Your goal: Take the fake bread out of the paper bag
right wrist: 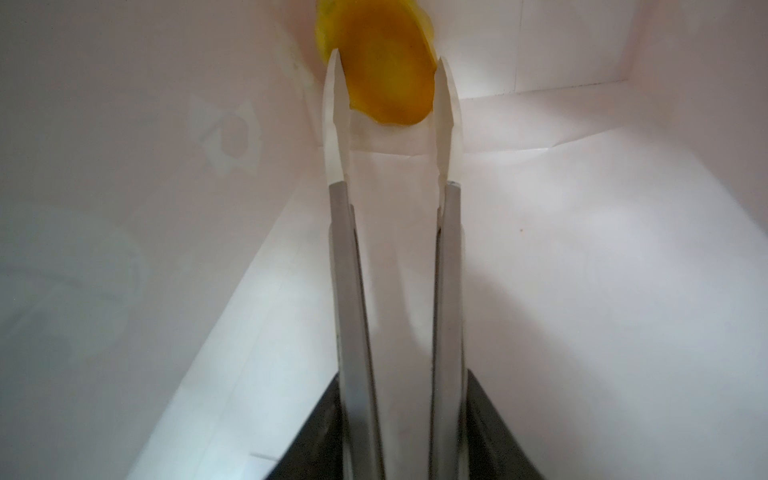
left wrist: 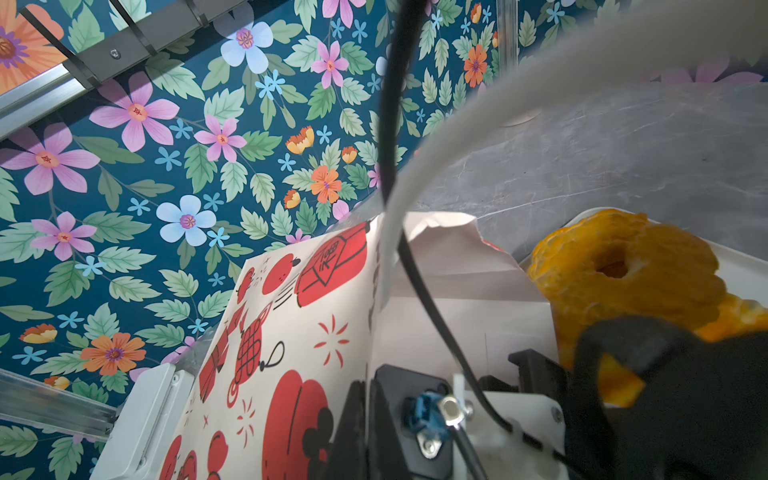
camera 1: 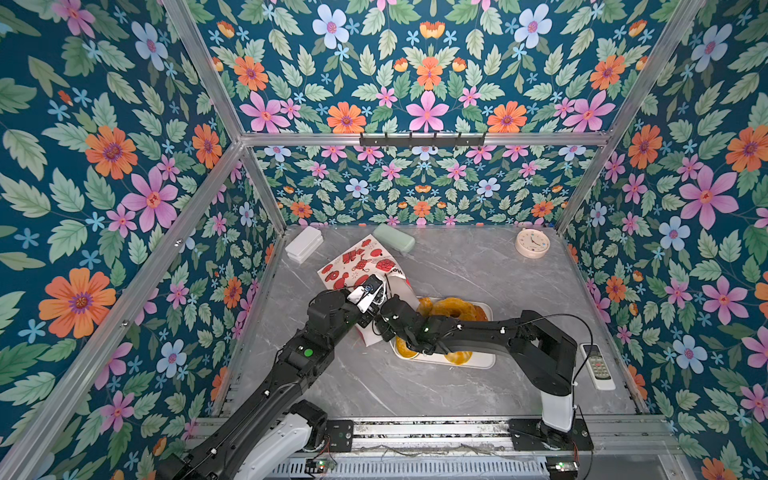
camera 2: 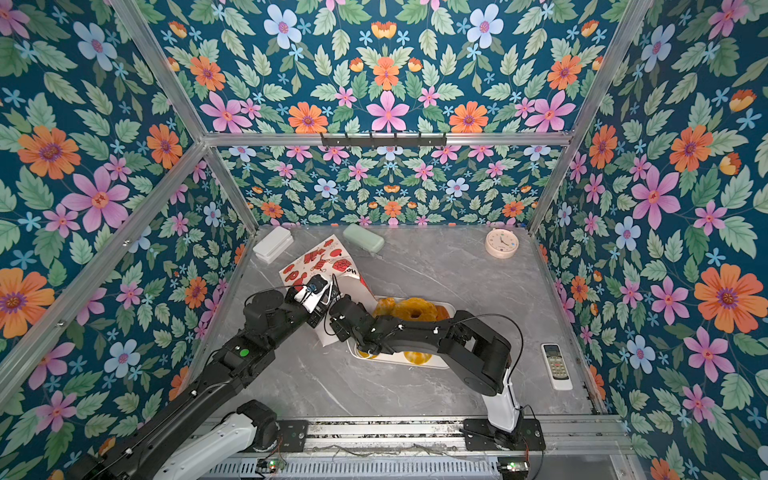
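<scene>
Matt paper bag [camera 1: 357,259], glossy plastic bread [camera 1: 453,309], smooth marbled table [camera 1: 478,266]

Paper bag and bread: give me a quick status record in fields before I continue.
paper bag: beside the tray, both arms at it
left gripper: shut, at the bag
right gripper: inside the bag, jaws either side of a yellow bread piece; grip unclear
tray: large ring and smaller pieces on it
remaining: at least that one piece

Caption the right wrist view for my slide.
Inside the white paper bag, white-tipped metal tongs straddle a glossy yellow toy bread piece at the far corner.
</scene>
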`<state>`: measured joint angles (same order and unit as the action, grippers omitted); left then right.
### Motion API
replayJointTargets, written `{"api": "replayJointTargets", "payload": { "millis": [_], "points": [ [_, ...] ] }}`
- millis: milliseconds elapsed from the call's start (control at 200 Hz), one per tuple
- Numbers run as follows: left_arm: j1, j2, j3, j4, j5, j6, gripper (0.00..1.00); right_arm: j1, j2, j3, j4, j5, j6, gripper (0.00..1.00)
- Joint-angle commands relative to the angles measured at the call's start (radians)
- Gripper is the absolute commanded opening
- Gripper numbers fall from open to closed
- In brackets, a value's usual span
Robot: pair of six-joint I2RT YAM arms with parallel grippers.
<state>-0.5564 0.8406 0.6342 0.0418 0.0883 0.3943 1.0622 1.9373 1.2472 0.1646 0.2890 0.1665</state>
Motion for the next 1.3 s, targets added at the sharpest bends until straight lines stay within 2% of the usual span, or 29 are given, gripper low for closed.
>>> {"api": "replayJointTargets", "payload": {
  "millis": [0,140,525,680,765,940,1130,1295],
  "points": [
    [0.0,0.004,-0.009,-0.053,0.019,-0.015,0.0,0.001,-0.021,-0.003,0.131,0.034,0.016,0.41],
    [-0.001,0.005,-0.013,-0.053,0.021,-0.019,0.0,0.001,-0.035,-0.003,0.125,0.026,0.018,0.42],
    [-0.001,0.002,-0.018,-0.046,0.036,-0.026,0.0,0.001,0.055,0.128,0.013,-0.006,-0.004,0.43],
    [0.0,-0.002,-0.022,-0.046,0.033,-0.028,0.0,0.001,0.063,0.137,0.009,-0.033,-0.008,0.37],
    [0.0,-0.006,-0.024,-0.048,0.028,-0.028,0.0,0.001,0.064,0.136,0.006,-0.051,-0.012,0.27],
    [0.0,-0.008,-0.025,-0.049,0.019,-0.026,0.0,0.001,0.052,0.12,0.01,-0.06,-0.016,0.19],
    [0.0,-0.003,-0.023,-0.048,-0.001,-0.031,0.0,0.001,0.009,0.087,0.007,-0.057,-0.028,0.13],
    [0.0,0.0,-0.021,-0.046,-0.049,-0.031,0.0,0.001,-0.056,0.074,-0.082,-0.064,-0.036,0.11]
  ]
}}
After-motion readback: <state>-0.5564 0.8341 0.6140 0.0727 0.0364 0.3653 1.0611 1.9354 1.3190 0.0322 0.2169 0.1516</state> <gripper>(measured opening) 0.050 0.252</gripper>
